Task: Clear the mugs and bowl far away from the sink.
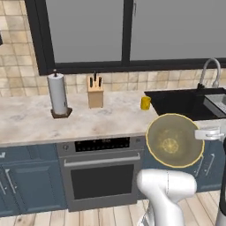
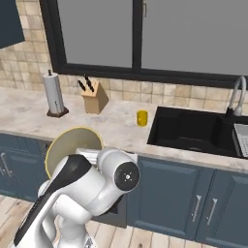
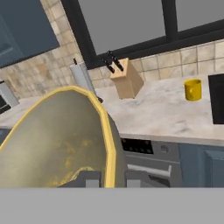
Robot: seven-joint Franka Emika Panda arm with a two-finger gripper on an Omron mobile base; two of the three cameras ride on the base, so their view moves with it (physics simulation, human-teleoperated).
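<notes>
My gripper is shut on the yellowish rim of the olive-tan bowl, which is tipped on edge. The bowl hangs in the air in front of the counter edge, its speckled inside facing the left base camera, with the hand at its right rim. From the right base view the bowl shows its inside, partly behind my arm. A yellow mug stands on the counter just left of the black sink.
A paper towel roll and a knife block stand near the tiled back wall. An oven sits under the counter. A faucet rises behind the sink, and a grey rack lies at its right side.
</notes>
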